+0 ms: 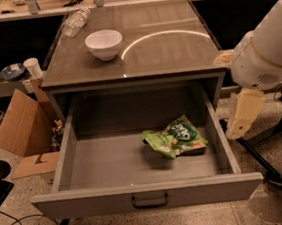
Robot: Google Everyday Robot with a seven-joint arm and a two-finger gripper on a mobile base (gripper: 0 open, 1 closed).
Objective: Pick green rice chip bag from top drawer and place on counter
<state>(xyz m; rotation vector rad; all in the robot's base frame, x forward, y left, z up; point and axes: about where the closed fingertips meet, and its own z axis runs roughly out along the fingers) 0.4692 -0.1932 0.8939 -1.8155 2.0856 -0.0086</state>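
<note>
Nothing done yet. Wide grey metal top drawer [90, 203] stands open. Wrinkly bright-green foil rice chip bag [176, 137] lies inside, right of centre, untouched. My gripper [242, 116] hangs outside drawer's right wall, apart from bag; it is wide open. Left: reach, grasp, lift onto glossy grey-brown counter [175, 55].

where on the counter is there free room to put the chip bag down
The counter is bare from the bowl to its right edge, and along the front edge. The back left is crowded: bowl and bottle. The claw hangs right of the drawer, outside it.
</note>
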